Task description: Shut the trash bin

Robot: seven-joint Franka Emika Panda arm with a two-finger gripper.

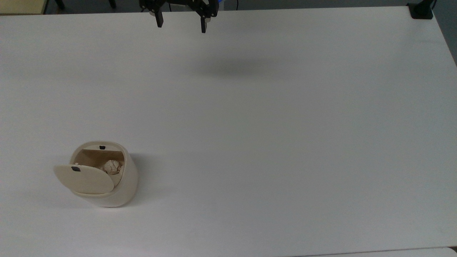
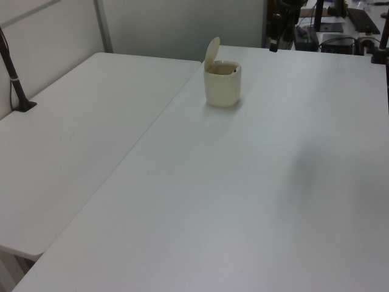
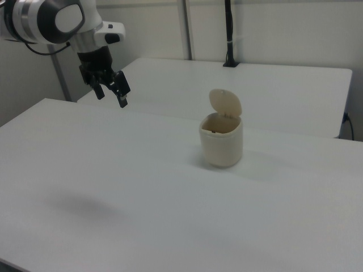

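Trash bin (image 1: 107, 185) standing open on the tabletop (image 1: 271, 135).
The end effector (image 1: 180, 25) is hanging released, empty, well apart from it.

My gripper (image 1: 181, 25) hangs above the far edge of the worktop (image 1: 271, 128), fingers (image 1: 159, 20) spread apart, well apart from the bin (image 1: 117, 185). Between them I see bare white surface, nothing to steer round. The bin's lid (image 3: 225, 103) stands upright on its hinge over the open mouth, the one thing rising in my way. Crumpled paper (image 1: 111, 166) sits inside, below the rim. A second table (image 2: 79, 140) adjoins, bare but for a black post (image 2: 13, 76) at its edge.
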